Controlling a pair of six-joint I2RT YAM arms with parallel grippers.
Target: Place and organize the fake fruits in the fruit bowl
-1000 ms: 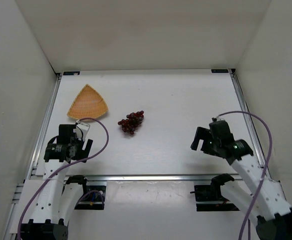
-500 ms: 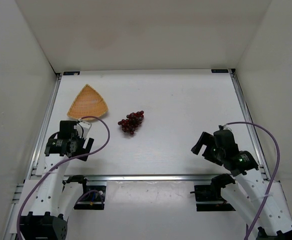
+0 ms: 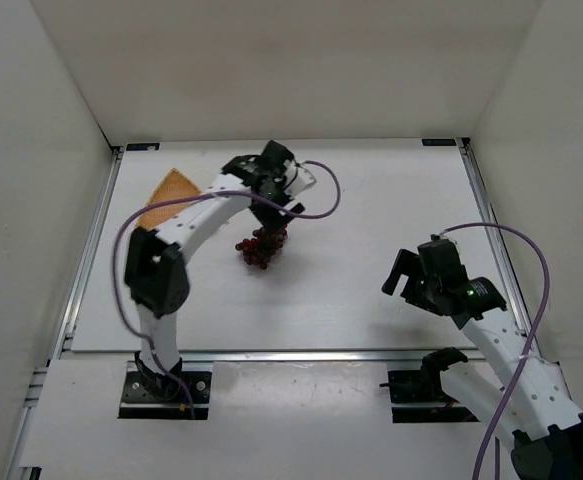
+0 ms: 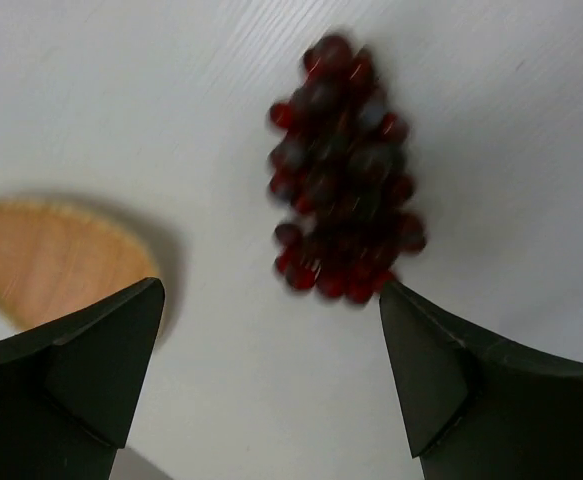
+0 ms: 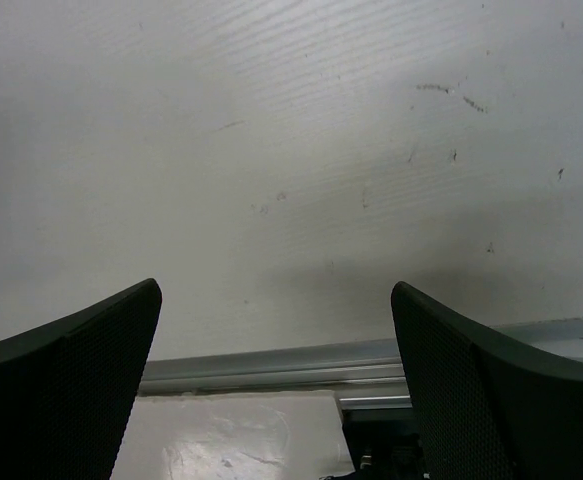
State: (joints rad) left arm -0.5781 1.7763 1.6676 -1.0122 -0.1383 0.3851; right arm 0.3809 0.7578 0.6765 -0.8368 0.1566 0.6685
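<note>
From the overhead view, nothing is in the bowl [image 3: 168,189] yet. It sits at the far left of the table [image 3: 371,220], partly covered by the left arm, and what shows of it holds no fruit. The grapes [image 3: 261,246] lie on the table just to the right of the bowl, apart from it. The left gripper [image 3: 274,215] hovers right over the bunch, pointing down at it. The right gripper [image 3: 406,278] hangs well away on the right side, low over the table.

On the left wrist camera the grapes [image 4: 341,170] are a little blurred and lie straight ahead of the left gripper [image 4: 271,292]. Its fingers [image 4: 81,370] are spread as wide as they go, with nothing between them and no contact with the bunch. The bowl [image 4: 51,262] peeks in at the left edge, its woven inside bare as far as it shows.

On the right wrist camera the right gripper [image 5: 276,290] is also spread wide and holds nothing, with only white table and the metal rail [image 5: 271,365] below it.

So the task is barely begun. The grab, the carry to the bowl and the set-down are all left to do.
</note>
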